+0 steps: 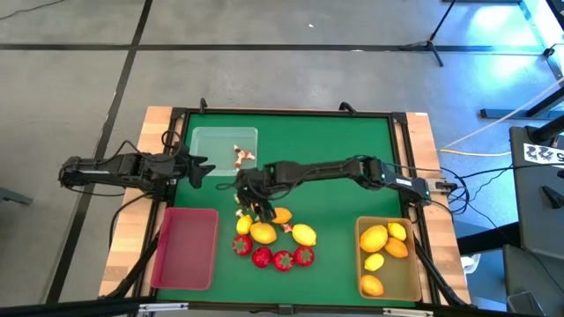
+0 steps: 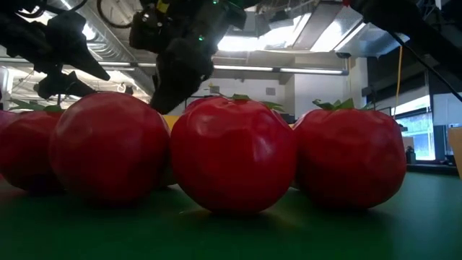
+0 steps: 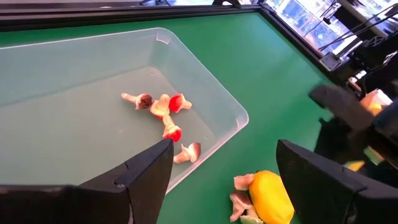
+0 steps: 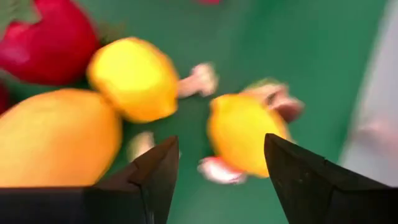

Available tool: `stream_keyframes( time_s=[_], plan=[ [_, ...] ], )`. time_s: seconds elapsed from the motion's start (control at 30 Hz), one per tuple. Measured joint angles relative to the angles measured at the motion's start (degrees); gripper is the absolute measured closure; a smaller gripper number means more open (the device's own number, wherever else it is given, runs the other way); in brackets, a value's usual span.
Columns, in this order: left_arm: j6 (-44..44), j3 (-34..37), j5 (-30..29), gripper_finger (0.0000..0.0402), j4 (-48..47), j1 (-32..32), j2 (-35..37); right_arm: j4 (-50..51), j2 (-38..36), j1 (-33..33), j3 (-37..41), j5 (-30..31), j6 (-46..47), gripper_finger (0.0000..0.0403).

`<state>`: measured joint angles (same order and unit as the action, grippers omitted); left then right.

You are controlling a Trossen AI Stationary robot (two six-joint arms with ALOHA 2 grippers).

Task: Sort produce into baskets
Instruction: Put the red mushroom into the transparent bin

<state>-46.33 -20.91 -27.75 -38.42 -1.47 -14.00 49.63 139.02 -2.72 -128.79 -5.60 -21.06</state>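
Low view largely blocked by tomatoes (image 2: pixel 232 152); the rest of the table is hidden behind them; no writing legible.

Right gripper (image 1: pixel 253 201) over the loose lemons (image 1: pixel 262 232) mid-mat, fingers parted, empty; left gripper (image 1: pixel 199 167) wide beside clear tray (image 1: pixel 198 141) holding white-and-red bits (image 3: pixel 163 111); tan tray (image 1: pixel 414 269) holds lemons; red tray (image 1: pixel 186 247) on the mat's left.

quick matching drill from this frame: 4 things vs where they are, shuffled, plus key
Things:
1. clear tray
2. red tray
3. tan tray
4. right pincer

Places or states:
A. holds lemons and an orange fruit
B. open, over the loose produce mid-mat
C. holds small white-and-red bits
D. nothing seen inside

Pairs: 1-C, 2-D, 3-A, 4-B
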Motion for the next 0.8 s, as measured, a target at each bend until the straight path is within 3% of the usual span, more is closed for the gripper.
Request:
stream_keyframes(
  time_s=[0.13, 0.5, 0.8],
  plan=[
    [0.0, 0.0, 0.0, 0.0123, -0.1, 0.0, 0.0, 3.2, 0.0, -1.0, 0.4, -2.5, 1.3, 0.0169],
    [0.1, 0.0, 0.0, 0.0123, -0.1, 0.0, 0.0, -3.4, 0.1, -0.3, 7.0, 2.5, 1.5, 0.0169],
    [0.1, 0.0, 0.0, 0.0123, -0.1, 0.0, 0.0, -5.3, 0.0, 0.5, 7.2, 3.1, 1.4, 0.0169]
  ],
)
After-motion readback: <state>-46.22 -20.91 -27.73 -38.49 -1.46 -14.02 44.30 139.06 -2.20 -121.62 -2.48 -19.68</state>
